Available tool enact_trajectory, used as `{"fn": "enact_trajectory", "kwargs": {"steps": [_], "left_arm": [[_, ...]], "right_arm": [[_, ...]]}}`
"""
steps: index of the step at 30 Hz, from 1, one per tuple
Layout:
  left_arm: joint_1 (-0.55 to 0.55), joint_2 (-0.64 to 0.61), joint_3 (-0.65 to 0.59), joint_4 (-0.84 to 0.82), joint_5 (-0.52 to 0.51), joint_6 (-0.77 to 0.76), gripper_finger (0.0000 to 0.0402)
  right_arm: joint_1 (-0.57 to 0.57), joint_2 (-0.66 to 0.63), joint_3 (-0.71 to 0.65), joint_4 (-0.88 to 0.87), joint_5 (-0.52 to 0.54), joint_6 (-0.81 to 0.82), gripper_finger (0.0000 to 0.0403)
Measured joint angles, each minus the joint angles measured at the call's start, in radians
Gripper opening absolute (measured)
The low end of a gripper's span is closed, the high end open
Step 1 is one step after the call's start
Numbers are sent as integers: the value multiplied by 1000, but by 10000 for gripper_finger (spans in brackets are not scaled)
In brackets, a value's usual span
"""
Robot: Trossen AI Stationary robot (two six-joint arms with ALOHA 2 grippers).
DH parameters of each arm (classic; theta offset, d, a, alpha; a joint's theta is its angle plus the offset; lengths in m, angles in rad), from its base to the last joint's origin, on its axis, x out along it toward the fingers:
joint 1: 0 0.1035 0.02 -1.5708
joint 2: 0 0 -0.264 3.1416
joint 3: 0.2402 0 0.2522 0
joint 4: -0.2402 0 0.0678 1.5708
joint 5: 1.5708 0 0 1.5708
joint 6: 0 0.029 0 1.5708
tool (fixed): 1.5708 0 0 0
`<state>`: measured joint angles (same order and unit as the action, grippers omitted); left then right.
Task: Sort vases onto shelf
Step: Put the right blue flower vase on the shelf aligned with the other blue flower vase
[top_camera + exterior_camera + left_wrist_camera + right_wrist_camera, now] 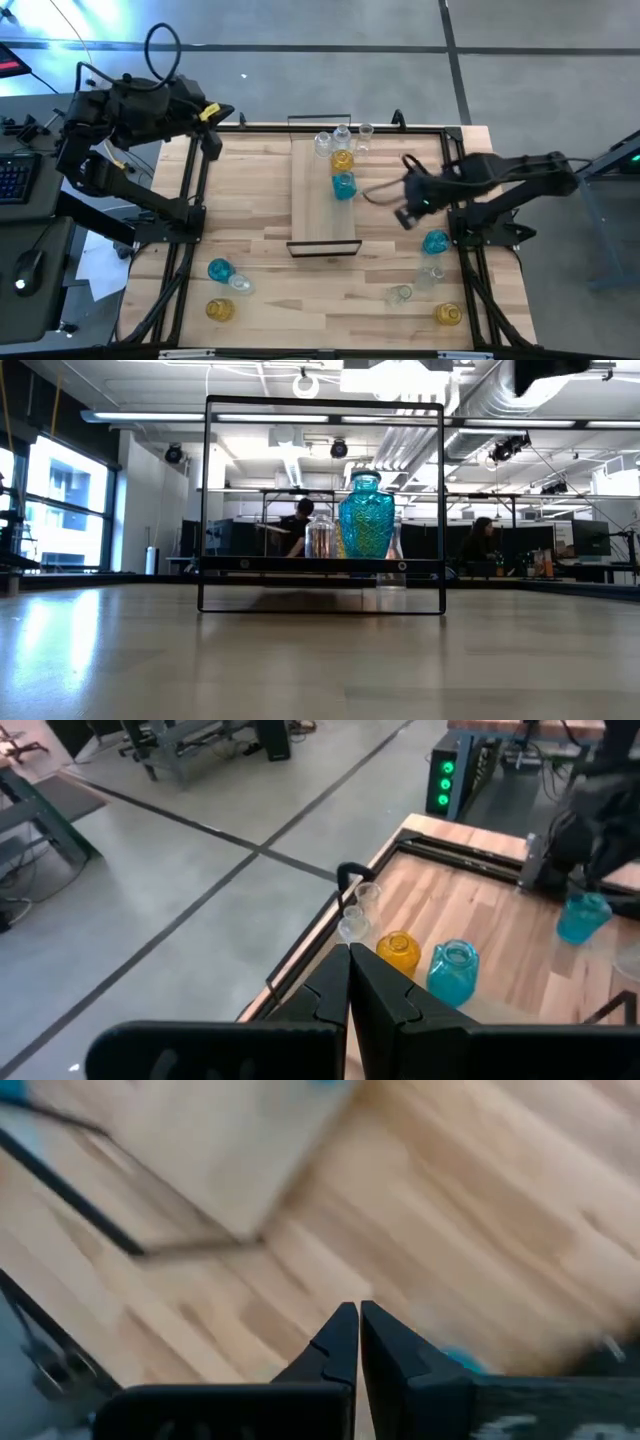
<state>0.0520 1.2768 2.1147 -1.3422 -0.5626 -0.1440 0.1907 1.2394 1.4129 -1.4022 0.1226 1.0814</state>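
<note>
Light-wood tabletop (pixel 250 240) under a black frame, open office hall behind, with seated people far back in the low view.

Shelf (pixel 322 215) lies mid-table, long axis running front to back, black end frames at both ends. Four vases stand at its far end: teal vase (pixel 344 185) nearest the middle, amber vase (pixel 342 161) just behind it, two clear vases (pixel 324 143) at the far edge. One more small clear vase (pixel 366 131) sits just off the shelf's far right corner.

Loose vases on the table, left front: teal one (pixel 219 269), clear one (pixel 240 284) touching or just beside it, amber one (pixel 220 310) nearer the front edge. Right front: teal one (pixel 435 241), two clear ones (pixel 431 274) and (pixel 400 294), and an amber one (pixel 448 315).

Right gripper (pixel 405 217) hangs above bare table between the shelf and the right teal vase; fingers pressed together, holding nothing. Its wrist view is motion-blurred.

Left gripper (pixel 212 146) parked at the table's far left corner, fingers closed, empty.
</note>
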Motion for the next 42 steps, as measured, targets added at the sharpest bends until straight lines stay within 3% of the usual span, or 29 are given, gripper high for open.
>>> {"fn": "enact_trajectory", "kwargs": {"steps": [5, 14, 19, 42], "left_arm": [[0, 15, 0, -5, 3, 20, 1], [0, 37, -1, -59, 3, 34, 1], [0, 43, -1, -76, 2, 16, 1], [0, 42, -1, -76, 2, 6, 1]], "right_arm": [[90, -53, -36, -74, -39, 120, 43], [126, -121, -232, -39, -124, 237, 241], [132, -135, -339, 7, -175, 273, 312], [147, -135, -651, 116, -207, 317, 326]]}}
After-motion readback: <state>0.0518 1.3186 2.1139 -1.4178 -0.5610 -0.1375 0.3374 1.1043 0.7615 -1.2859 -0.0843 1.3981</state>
